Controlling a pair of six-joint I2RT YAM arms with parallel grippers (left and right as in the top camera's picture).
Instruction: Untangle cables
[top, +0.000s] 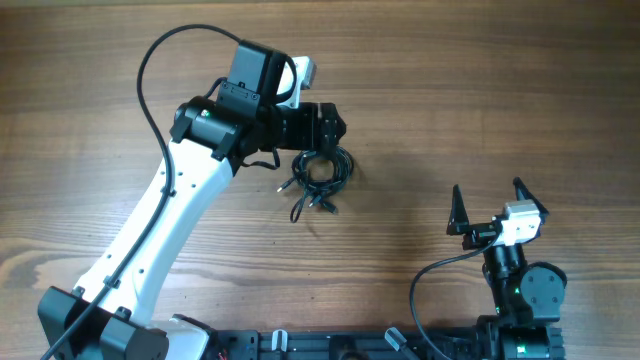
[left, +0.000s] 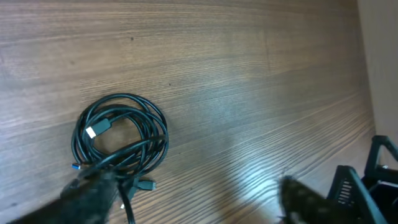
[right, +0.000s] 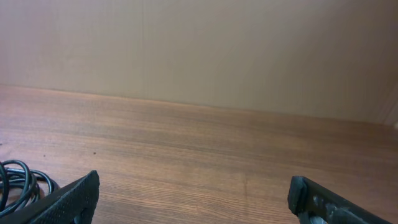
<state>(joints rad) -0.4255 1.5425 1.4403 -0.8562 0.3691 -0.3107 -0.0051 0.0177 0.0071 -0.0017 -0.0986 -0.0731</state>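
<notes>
The cables (top: 322, 178) lie on the wooden table as one loose black coil with small plug ends sticking out at its lower left. In the left wrist view the cables (left: 119, 138) show a white-tipped plug inside the loop and a blue-tipped one at the left edge. My left gripper (top: 322, 152) hangs high above the coil's far side. Its jaws stand wide apart and open (left: 199, 202), and the blurred left finger (left: 92, 198) overlaps the coil's near strands. My right gripper (top: 488, 195) is open well to the right with nothing between its fingers. A bit of the coil (right: 18, 180) shows in the right wrist view.
The left arm's thick black wire (top: 150, 80) arcs over the table at the back left. My right gripper's black fingers show at the right edge of the left wrist view. A plain wall (right: 199, 50) rises behind the table's far edge.
</notes>
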